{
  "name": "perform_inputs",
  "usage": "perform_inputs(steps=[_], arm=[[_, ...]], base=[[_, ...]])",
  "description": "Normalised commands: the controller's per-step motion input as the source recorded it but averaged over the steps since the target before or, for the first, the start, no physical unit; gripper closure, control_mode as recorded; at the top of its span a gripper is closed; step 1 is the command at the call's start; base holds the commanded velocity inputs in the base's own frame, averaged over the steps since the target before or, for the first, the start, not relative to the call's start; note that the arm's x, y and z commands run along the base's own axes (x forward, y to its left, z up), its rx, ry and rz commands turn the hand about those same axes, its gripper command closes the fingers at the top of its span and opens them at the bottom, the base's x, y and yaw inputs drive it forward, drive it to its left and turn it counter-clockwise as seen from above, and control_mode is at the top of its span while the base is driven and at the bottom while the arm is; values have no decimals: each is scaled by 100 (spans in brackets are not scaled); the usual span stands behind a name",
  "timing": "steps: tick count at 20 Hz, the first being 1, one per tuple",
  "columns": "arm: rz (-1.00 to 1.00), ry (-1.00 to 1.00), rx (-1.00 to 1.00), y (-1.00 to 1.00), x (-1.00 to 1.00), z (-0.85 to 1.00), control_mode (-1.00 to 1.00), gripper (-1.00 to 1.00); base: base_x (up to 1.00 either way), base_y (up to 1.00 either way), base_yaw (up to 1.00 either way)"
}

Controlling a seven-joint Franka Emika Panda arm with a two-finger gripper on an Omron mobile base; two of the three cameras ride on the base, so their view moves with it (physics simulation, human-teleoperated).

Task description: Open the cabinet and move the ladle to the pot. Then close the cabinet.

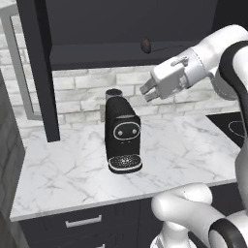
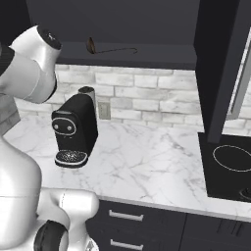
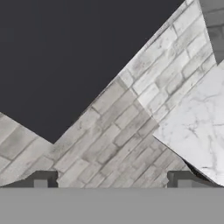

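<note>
Left base view: found the end effector (image 1: pixel 147 93) spread wide and holding nothing, hanging in the air to the right of the black coffee machine (image 1: pixel 122 135) and just below the open cabinet (image 1: pixel 97 34). Touched nothing. Saw the ladle (image 1: pixel 147 45) lying on the cabinet shelf, its dark bowl up and just above the white hand. Saw one black door swung out at the left, edge-on, with a long silver bar handle (image 1: pixel 19 63) beside it. Found the coffee machine upright near the middle of the white marble desk (image 1: pixel 72 169).

Right base view: showed the ladle (image 2: pixel 93 45) from the other side, bowl to the left and thin handle running right along the shelf. Showed the second cabinet door (image 2: pixel 218 68) open at the right. Also showed a black cooktop (image 2: pixel 228 169) with a white burner ring, set into the desk at the right. Black drawers with short silver handles below the desk edge.

Hand view: looked along the two dark fingertips (image 3: pixel 41 179), standing far apart with nothing between them. Ahead, tilted, a grey-white brick wall (image 3: pixel 127 118), a dark cabinet door and a corner of marble.
</note>
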Motion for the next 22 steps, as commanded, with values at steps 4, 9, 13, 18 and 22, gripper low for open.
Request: perform_inputs(steps=[4,9,13,18,22], arm=[[-22,-9,-4,-68,42,0,-100,-100],[-25,-8,-6,-60,49,0,-100,-100],[-25,-5,-7,-55,60,0,-100,-100],[-21,-3,-8,-50,73,0,-100,-100],[-13,-6,-13,-29,63,8,-100,-100]], base=[[0,0,0],[0,0,0],[0,0,0],[0,0,0],[0,0,0]])
